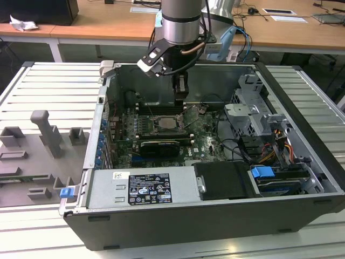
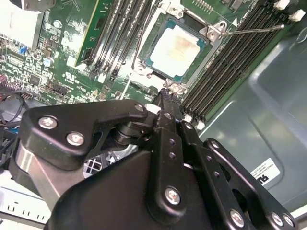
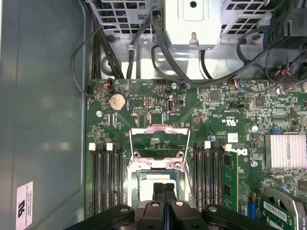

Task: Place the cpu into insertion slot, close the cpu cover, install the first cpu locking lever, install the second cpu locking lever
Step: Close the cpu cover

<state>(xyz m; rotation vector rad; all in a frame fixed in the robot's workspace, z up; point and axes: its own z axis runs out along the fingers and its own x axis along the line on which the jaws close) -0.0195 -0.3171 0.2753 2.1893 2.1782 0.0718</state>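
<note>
The cpu [image 2: 176, 45] lies flat in the insertion slot [image 2: 146, 60], its pale metal top up; the exterior view shows the cpu [image 1: 166, 123] mid-board inside the open computer case. The cpu cover [image 3: 158, 129] stands swung open on the right side of the slot, green board showing through its window. A thin wire lever [image 2: 254, 29] sticks out past one corner of the slot, and another lever [image 3: 188, 178] runs along its side. My gripper [image 1: 180, 96] hangs just above the slot's edge, fingers pressed together with nothing between them, as both wrist views show [image 2: 165, 92] [image 3: 164, 187].
Memory slots [image 3: 108, 177] flank the socket on both sides. A black graphics card [image 1: 159, 147] lies in front of it and a power supply [image 1: 143, 188] nearer still. A drive cage [image 1: 250, 108] with cables fills the exterior view's right. Grey fixtures [image 1: 48, 132] stand outside the case.
</note>
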